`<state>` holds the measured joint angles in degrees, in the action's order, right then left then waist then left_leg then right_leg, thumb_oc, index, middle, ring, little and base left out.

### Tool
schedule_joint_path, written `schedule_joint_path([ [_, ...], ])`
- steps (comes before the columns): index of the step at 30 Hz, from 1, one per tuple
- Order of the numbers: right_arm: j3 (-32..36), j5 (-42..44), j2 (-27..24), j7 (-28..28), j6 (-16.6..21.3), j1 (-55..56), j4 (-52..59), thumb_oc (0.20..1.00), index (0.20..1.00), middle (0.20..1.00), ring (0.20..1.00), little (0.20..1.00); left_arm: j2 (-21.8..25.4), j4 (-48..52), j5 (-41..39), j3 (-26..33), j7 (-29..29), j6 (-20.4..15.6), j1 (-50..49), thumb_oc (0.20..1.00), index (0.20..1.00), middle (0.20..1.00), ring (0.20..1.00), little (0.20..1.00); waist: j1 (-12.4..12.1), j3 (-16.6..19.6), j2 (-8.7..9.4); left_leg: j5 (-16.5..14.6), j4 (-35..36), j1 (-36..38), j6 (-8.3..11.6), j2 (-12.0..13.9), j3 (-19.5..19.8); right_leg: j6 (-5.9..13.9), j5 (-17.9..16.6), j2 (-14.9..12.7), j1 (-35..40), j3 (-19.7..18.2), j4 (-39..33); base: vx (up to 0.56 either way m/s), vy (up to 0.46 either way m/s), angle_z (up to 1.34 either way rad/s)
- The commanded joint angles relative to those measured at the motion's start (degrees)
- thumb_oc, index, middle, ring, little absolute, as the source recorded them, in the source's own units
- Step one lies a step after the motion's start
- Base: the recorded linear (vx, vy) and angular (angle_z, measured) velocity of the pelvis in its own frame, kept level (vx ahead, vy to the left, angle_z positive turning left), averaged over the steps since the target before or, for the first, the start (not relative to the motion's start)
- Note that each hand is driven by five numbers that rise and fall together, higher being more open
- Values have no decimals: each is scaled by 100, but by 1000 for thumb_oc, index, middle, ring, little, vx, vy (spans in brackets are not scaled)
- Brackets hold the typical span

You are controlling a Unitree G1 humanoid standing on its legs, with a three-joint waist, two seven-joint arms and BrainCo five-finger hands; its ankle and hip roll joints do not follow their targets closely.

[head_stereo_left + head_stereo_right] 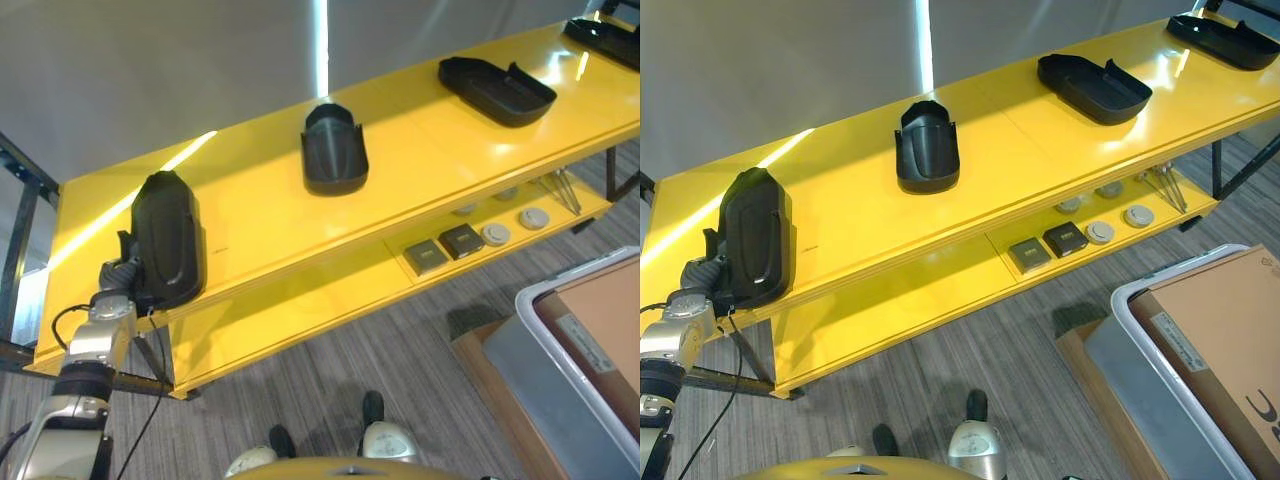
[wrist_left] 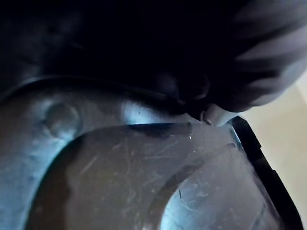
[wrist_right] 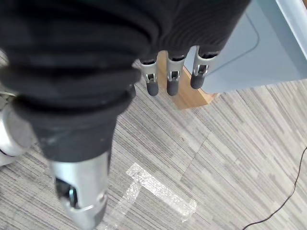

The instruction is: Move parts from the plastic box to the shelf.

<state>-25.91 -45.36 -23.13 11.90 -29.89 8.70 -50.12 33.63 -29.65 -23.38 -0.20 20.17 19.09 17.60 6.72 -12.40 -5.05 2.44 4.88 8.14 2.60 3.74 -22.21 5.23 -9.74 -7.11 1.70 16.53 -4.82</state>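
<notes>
Silver-grey, your left arm reaches up from the lower left to the near edge of the long yellow shelf point(image 1: 420, 130), its left hand point(image 1: 122, 275) pressed against the end of a black moulded plastic part point(image 1: 168, 238) lying on the top board. You cannot tell whether its fingers grip the part; they are hidden. Your right hand point(image 3: 172, 79) hangs over the striped grey floor point(image 3: 230, 163), fingers straight and relaxed, empty. Grey plastic box point(image 1: 1160, 385) sits at lower right.

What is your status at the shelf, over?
Left hand at black part on yellow shelf, grip can't be told, fingers hidden. Right hand open, hanging over floor. Three more parts further along the shelf.
</notes>
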Motion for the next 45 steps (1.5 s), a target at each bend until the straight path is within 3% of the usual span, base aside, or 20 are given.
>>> schedule_joint_path([
  [1, -300, -55, 26, 30, -161, -23, -55, 1000, 1000, 1000, 1000, 1000, 287, -438, 423, 18, 239, -52, 817, 200, 200, 200, 200, 200, -9, -82, 167, -423, -364, -201, -39, 2, 214, 379, 1085, -94, 250, -320, 509, 0, 0, 0],
  [9, -413, 49, 101, -7, -175, 58, -52, 1000, 1000, 1000, 1000, 1000, 288, -1172, 420, -44, 658, 86, 1096, 200, 200, 200, 200, 200, 76, -28, 193, -453, -378, -146, -45, 14, 157, 367, 1110, -66, 332, -371, 455, 26, -20, -2],
  [25, -482, 565, 5, -241, -122, -24, -103, 1000, 1000, 1000, 1000, 1000, 331, -1730, 589, -179, 981, 3, 1549, 200, 200, 200, 200, 200, 198, -225, 258, -482, -457, -274, -44, 44, 105, 327, 1111, -16, 212, -531, 428, -2, -9, -3],
  [28, -493, 739, -113, -200, 6, 33, -72, 1000, 1000, 1000, 1000, 1000, 584, -1892, 739, -141, 741, 195, 1788, 200, 200, 200, 200, 200, 228, -258, 333, -468, -438, -216, -32, 68, 44, 331, 1073, 5, 271, -544, 360, 38, -62, 0],
  [35, -458, 973, -320, -49, 415, -102, -358, 1000, 1000, 1000, 1000, 1000, 967, -2319, 638, -531, 434, 195, 2249, 200, 200, 200, 200, 200, 143, -218, 413, -473, -457, -233, -8, 92, 72, 366, 1027, 28, 264, -551, 332, 29, -52, 0],
  [36, -473, 1068, -354, 12, 436, -167, -396, 1000, 1000, 1000, 1000, 1000, 998, -2400, 665, -623, 434, 192, 2324, 526, 526, 526, 526, 526, 108, -220, 428, -476, -467, -236, -10, 90, 101, 375, 1015, 28, 273, -551, 324, 24, -52, 0],
  [37, -474, 1095, -362, 32, 466, -196, -435, 1000, 1000, 1000, 1000, 1000, 1015, -2449, 635, -669, 429, 208, 2363, 1000, 1000, 1000, 1000, 1000, 94, -217, 431, -477, -467, -233, -12, 83, 117, 384, 1006, 28, 276, -553, 320, 21, -38, 0],
  [45, -548, 1197, -354, 269, 469, -416, -625, 1000, 1000, 1000, 1000, 1000, 1034, -2695, 615, -834, 259, 140, 2522, 1000, 1000, 1000, 1000, 1000, -15, -121, 440, -498, -453, -149, -18, 59, 175, 416, 997, 7, 389, -486, 286, 19, -6, 1],
])
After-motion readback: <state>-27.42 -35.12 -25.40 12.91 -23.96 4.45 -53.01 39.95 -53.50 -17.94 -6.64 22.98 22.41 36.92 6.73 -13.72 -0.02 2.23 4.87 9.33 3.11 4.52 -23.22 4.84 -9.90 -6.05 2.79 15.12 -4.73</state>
